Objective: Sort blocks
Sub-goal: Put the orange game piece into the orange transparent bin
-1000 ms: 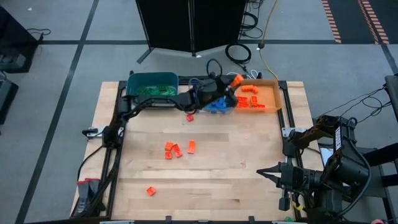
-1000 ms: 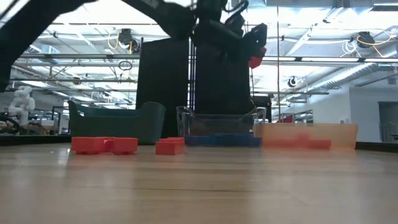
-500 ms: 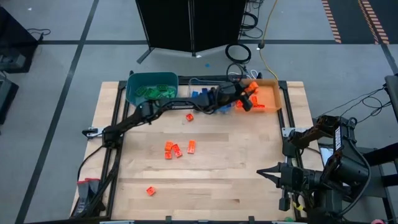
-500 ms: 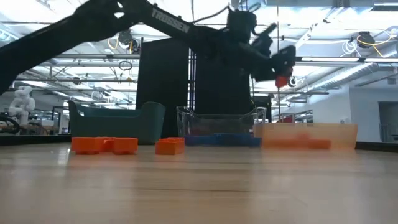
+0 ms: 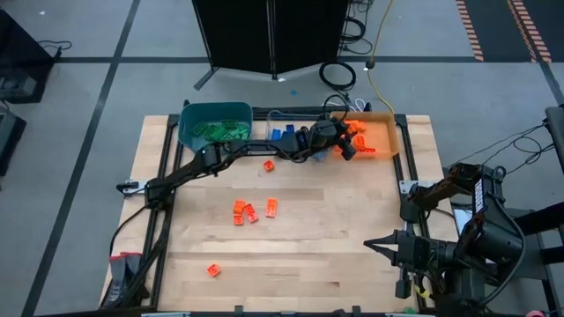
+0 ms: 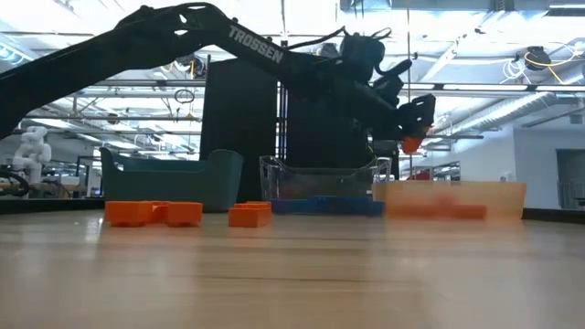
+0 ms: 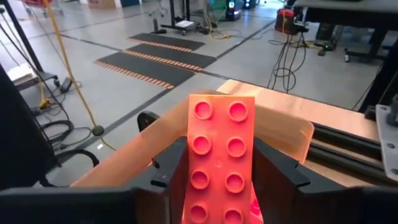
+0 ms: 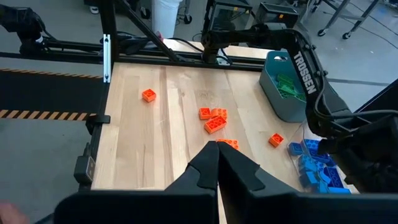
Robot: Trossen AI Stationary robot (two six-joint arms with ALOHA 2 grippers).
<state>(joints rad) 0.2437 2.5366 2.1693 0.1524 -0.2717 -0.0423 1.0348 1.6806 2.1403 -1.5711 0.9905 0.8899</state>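
One orange-red brick (image 7: 217,158) sits clamped between the fingers (image 7: 277,171) of my left gripper (image 5: 348,145), studs facing the wrist camera, held in the air above the orange bin (image 5: 385,132) at the table's far right corner. From table level I see that brick (image 6: 410,143) hanging just over the bin's near wall (image 6: 457,194). More orange-red bricks (image 5: 359,143) already lie inside that bin. Next to it the clear bin (image 6: 320,178) holds blue bricks (image 8: 314,168), and the teal bin (image 5: 216,123) at the far left holds green ones (image 5: 211,129). Loose on the wooden table (image 5: 308,238) I count one orange-red brick (image 5: 268,165) close to the bins, four around the middle, and a lone one (image 5: 212,270) towards the near left edge. My right gripper (image 8: 217,163) waits well back at the near right side of the table, its jaws pressed together with nothing in them.
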